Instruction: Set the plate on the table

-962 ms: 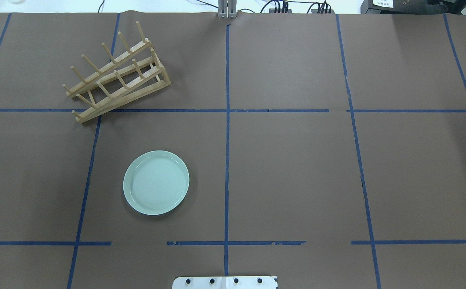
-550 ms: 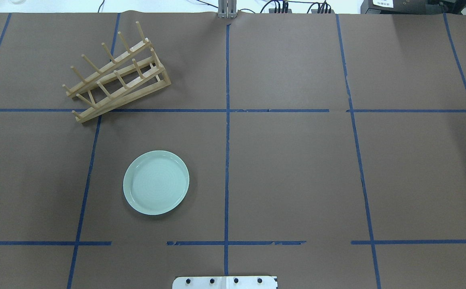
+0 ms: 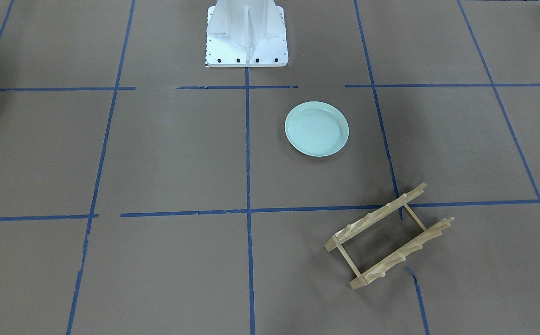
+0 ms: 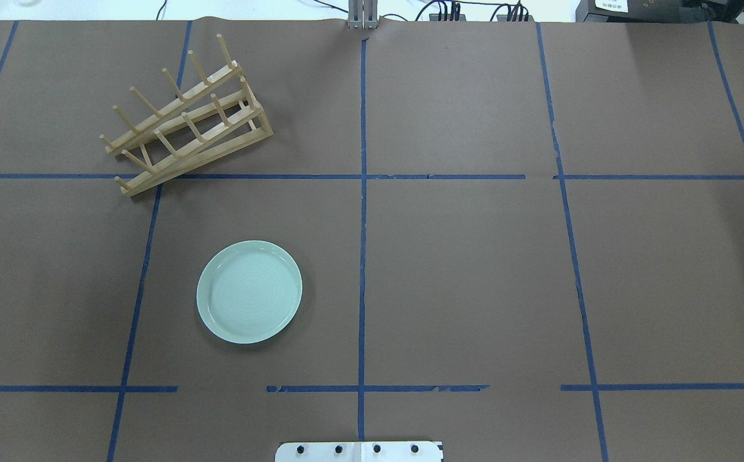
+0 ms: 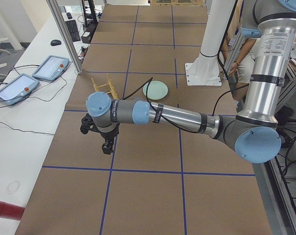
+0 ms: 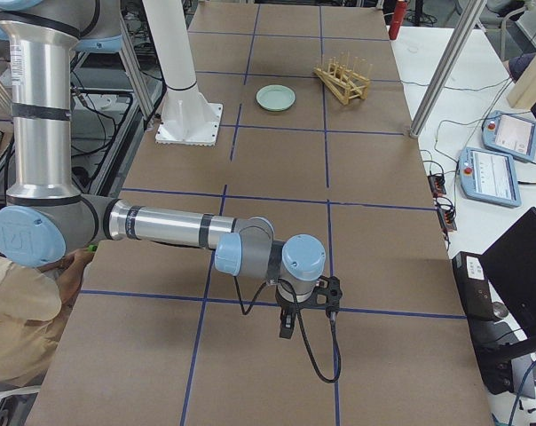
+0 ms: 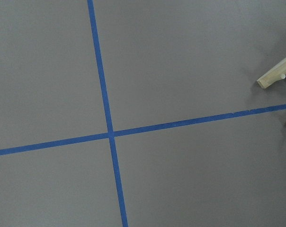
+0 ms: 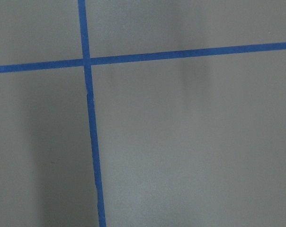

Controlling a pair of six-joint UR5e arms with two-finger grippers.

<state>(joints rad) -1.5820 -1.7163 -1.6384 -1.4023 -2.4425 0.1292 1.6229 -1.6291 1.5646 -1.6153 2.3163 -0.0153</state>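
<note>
Plate (image 4: 249, 292) flat on table (image 4: 462, 276), hollow side up; round, so no long axis. Sits in robot's left half, well apart from wooden rack (image 4: 186, 115). Left gripper (image 5: 107, 147), right gripper (image 6: 287, 327) both far from plate — fingers spread or closed: cannot tell.

Soft, even light from overhead fills every view, and the matte brown table with its blue tape grid (image 4: 462, 269) shows no glare. The round pale mint-green plate (image 4: 249, 292) casts a thin, blurred shadow along its rim toward the robot's edge. The light wooden pegged rack (image 4: 186, 119) casts only a faint one. The white strip beyond the far edge is washed out. Bright highlights streak the near arm's polished silver tube (image 5: 180, 117). In the right wrist view, hazy vertical shadow bands cross the slightly soft surface. The left wrist view looks greyer.
</note>
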